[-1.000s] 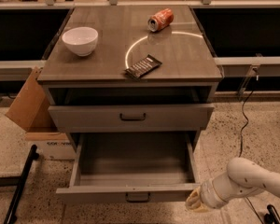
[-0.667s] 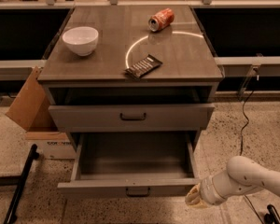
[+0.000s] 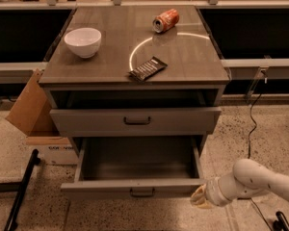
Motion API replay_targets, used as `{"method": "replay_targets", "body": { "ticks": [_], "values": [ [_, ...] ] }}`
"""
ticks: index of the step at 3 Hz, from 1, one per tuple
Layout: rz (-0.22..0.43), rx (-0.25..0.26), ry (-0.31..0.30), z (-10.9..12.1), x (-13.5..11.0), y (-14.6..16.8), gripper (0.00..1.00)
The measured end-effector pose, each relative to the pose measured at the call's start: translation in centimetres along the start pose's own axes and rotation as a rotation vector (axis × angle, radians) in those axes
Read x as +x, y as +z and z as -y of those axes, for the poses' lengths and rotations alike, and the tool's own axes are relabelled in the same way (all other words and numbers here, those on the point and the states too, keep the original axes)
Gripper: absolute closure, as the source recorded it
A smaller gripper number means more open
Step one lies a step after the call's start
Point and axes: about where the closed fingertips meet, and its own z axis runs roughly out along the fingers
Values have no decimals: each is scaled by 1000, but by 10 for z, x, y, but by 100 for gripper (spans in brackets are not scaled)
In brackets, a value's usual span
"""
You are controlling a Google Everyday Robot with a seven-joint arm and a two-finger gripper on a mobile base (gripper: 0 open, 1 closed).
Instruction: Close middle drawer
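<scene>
The middle drawer (image 3: 135, 188) of the grey cabinet is pulled far out and its grey box is empty. A small dark handle (image 3: 142, 193) sits at the centre of its front. My gripper (image 3: 199, 198) is at the lower right, at the end of the white arm (image 3: 253, 182), right at the right end of the drawer's front. The uppermost drawer (image 3: 135, 121) above stands a little way out. The lowest drawer is hidden under the open one.
On the cabinet top (image 3: 192, 61) are a white bowl (image 3: 83, 41), an orange can (image 3: 165, 20) on its side and a dark snack packet (image 3: 147, 69). A cardboard box (image 3: 31, 112) leans at the left. A black bar (image 3: 20, 191) lies lower left. A cable (image 3: 250, 124) hangs at right.
The middle drawer has slid back into the cabinet by a short way. My gripper has moved with its front, towards the cabinet.
</scene>
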Motion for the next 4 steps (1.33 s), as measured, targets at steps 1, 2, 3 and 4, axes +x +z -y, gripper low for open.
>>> {"method": "replay_targets", "body": {
  "ticks": [1, 2, 3, 4],
  "values": [
    [0, 0, 0, 0, 0, 0, 100],
    [2, 62, 24, 21, 2, 3, 100],
    [7, 96, 37, 34, 1, 4, 100],
    [20, 158, 61, 63, 1, 7, 100]
  ]
}}
